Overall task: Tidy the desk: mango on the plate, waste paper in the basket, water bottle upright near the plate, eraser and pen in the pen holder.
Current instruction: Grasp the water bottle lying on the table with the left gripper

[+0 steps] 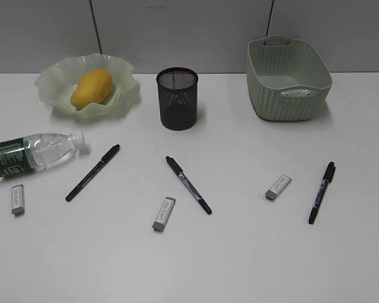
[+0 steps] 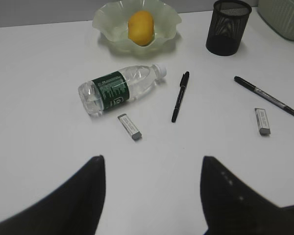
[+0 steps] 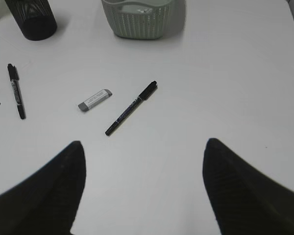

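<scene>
Mango [image 1: 91,88]: smooth yellow-orange oval, lying in the plate [image 1: 50,82], pale green translucent dish with ruffled rim, back left of the table [image 1: 240,252].

Water bottle [image 1: 31,153] on its side at the left edge, in front of the plate and apart from it. Clear plastic, white cap pointing right, dark green label with white print; we can't read the text in any view.

Pen holder [image 1: 177,99], black wire mesh, upright, just right of the plate. We can't see into it.

Basket [image 1: 287,79], pale green woven-pattern tub with handle cut-outs, back right. Something whitish shows inside near the front wall; we can't confirm it's the waste paper.

Three black pens flat on the table: left pen [image 1: 93,172] near the bottle cap, middle pen [image 1: 188,185] in front of the holder, right pen [image 1: 321,192] in front of the basket. Middle and right barrels carry printing, too small to read.

Three grey-white erasers, each with a printed sleeve, illegible: left eraser [image 1: 18,199] below the bottle, middle eraser [image 1: 164,214] beside the middle pen, right eraser [image 1: 278,187] between middle and right pens.

Left claw [image 2: 152,196] is spread, nothing between its fingers, above bare table short of the bottle. Right claw [image 3: 143,188] spread wider, also holding nothing, above bare table short of the right pen.
</scene>
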Motion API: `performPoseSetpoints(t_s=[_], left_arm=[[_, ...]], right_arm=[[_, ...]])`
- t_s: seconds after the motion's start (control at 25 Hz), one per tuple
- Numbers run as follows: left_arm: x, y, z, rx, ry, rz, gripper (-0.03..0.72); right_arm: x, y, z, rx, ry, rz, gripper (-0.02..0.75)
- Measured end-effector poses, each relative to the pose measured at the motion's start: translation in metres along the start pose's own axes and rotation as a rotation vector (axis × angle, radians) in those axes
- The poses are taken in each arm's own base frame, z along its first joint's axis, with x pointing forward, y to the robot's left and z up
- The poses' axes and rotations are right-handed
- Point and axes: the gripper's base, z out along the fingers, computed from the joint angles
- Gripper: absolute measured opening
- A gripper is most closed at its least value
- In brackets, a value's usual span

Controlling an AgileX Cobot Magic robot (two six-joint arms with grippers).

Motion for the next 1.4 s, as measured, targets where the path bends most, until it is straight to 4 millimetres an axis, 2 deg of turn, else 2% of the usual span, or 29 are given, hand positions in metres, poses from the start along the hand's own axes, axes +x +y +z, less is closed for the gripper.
performPoseSetpoints(t_s=[0.2,0.6,0.72,0.84,1.0,1.16,1.2,1.4], left_arm=[[0.000,0.000,0.000,0.000,0.000,0.000,0.465],[-0.002,0.000,0.003,0.000,0.015,-0.001,0.464],[-0.016,0.001,0.012,-0.002,0.040,-0.005,0.465],[-0.041,0.002,0.028,-0.011,0.022,-0.007,0.468],[-0.071,0.006,0.070,-0.025,0.085,0.024,0.496],[-0.091,0.010,0.127,-0.035,0.271,0.040,0.559],[-0.093,0.011,0.148,-0.035,0.346,0.040,0.568],[-0.117,0.015,0.218,-0.011,0.539,0.111,0.582]], right_arm=[[0.019,0.000,-0.024,-0.002,-0.054,-0.001,0.585],[0.025,-0.001,-0.026,0.006,-0.029,-0.005,0.585],[0.025,-0.001,-0.026,0.006,-0.029,-0.005,0.585],[0.025,-0.001,-0.026,0.006,-0.029,-0.005,0.585],[0.025,-0.001,-0.026,0.006,-0.031,-0.005,0.585],[0.025,-0.001,-0.026,0.006,-0.033,-0.005,0.585],[0.025,-0.001,-0.026,0.006,-0.033,-0.005,0.585],[0.025,-0.001,-0.026,0.012,-0.034,-0.009,0.585]])
